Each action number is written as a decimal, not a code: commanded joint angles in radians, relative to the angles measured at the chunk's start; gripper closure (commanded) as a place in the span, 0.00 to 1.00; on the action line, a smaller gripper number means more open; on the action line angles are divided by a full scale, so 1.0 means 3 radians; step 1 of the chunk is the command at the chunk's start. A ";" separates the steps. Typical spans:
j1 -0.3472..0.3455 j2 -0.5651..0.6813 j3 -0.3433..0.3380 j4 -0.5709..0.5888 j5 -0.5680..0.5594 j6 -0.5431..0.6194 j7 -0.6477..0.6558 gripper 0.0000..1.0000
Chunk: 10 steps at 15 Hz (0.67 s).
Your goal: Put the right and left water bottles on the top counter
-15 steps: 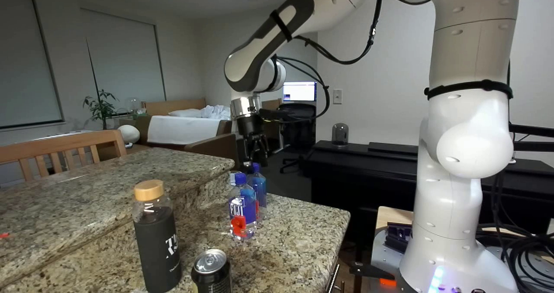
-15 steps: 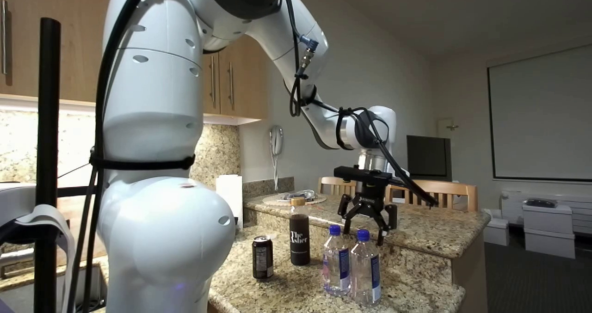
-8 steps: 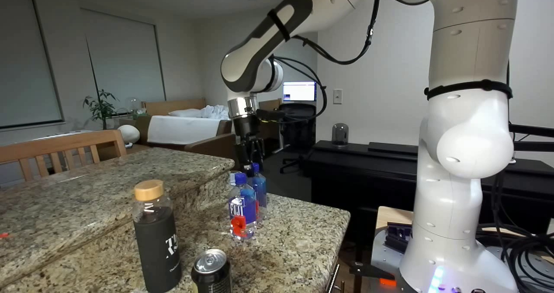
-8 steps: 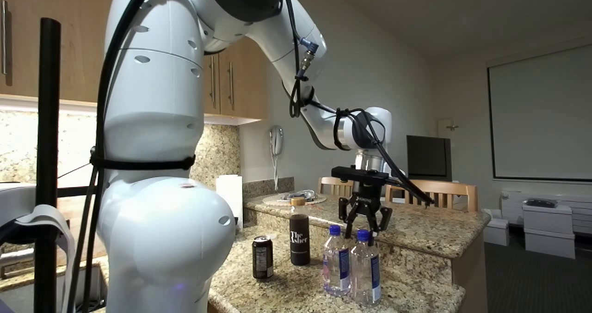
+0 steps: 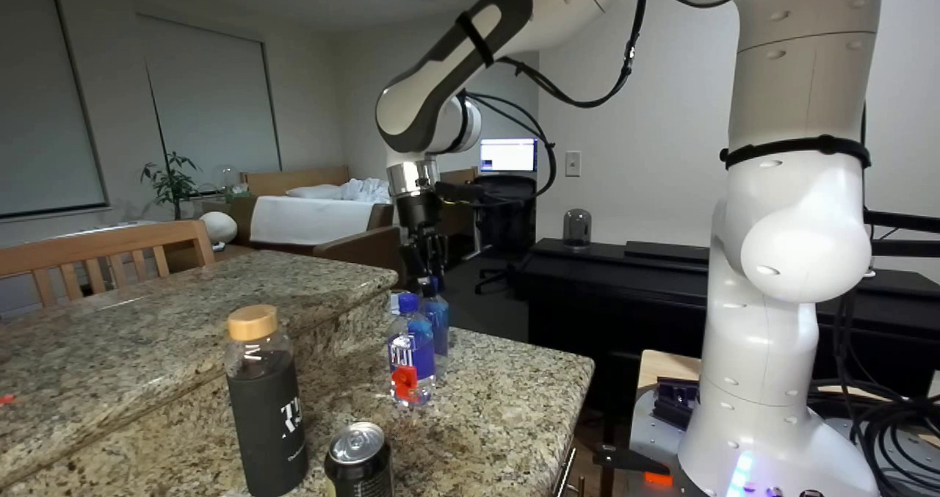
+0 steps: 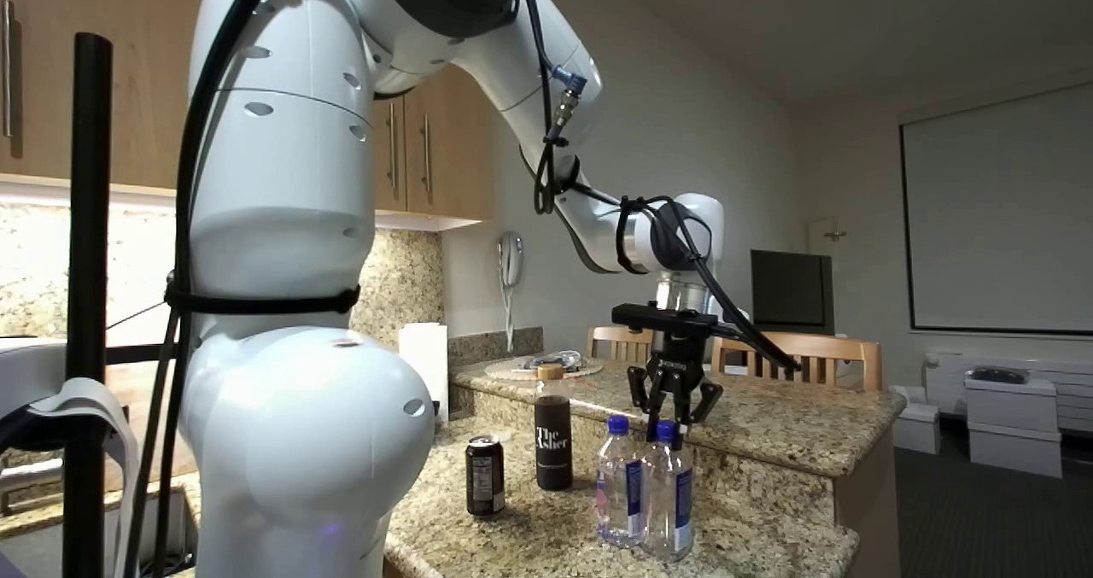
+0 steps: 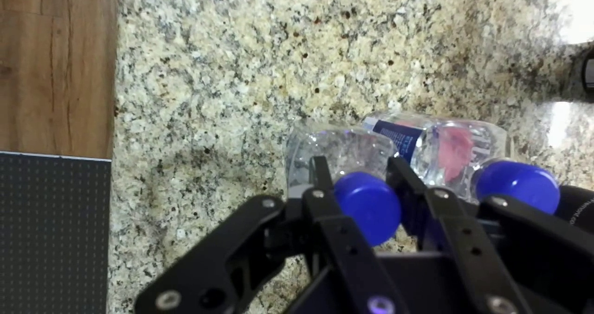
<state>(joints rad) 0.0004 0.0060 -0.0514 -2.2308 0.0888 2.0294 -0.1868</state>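
Two clear water bottles with blue caps and blue labels stand close together on the lower granite tier. In an exterior view, the right water bottle has my gripper directly over it, fingers around its cap. Seen from the wrist, my gripper is shut with the blue cap between its fingers. The left water bottle is beside it, outside the jaws; its cap lies right of the fingers. Behind the bottles rises the top counter. Whether the held bottle still rests on the stone, I cannot tell.
A black flask with a brown cap and a dark can stand on the lower tier. The step up to the raised tier runs beside the bottles. In the wrist view the counter ends on the left, with wood floor below.
My gripper has come down over the right bottle and its fingers have shut around the cap. That bottle has shifted slightly toward the left one, which has not moved.
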 commanded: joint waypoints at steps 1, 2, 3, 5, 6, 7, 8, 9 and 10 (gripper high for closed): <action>-0.0031 -0.0075 0.0034 0.0000 -0.0081 -0.0146 0.0116 0.85; -0.0028 -0.0082 0.0037 0.0018 -0.0100 -0.0191 0.0137 0.85; -0.0024 -0.0090 0.0040 0.0037 -0.0123 -0.0230 0.0168 0.85; -0.0016 -0.0103 0.0049 0.0110 -0.0180 -0.0338 0.0245 0.85; -0.0013 -0.0097 0.0054 0.0183 -0.0194 -0.0427 0.0278 0.85; -0.0011 -0.0094 0.0060 0.0244 -0.0207 -0.0506 0.0302 0.85; -0.0009 -0.0077 0.0067 0.0337 -0.0212 -0.0619 0.0302 0.85; -0.0008 -0.0065 0.0072 0.0412 -0.0209 -0.0695 0.0295 0.85; -0.0007 -0.0059 0.0077 0.0492 -0.0198 -0.0757 0.0293 0.85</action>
<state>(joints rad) 0.0026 -0.0048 -0.0400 -2.1383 0.0477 1.8727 -0.1278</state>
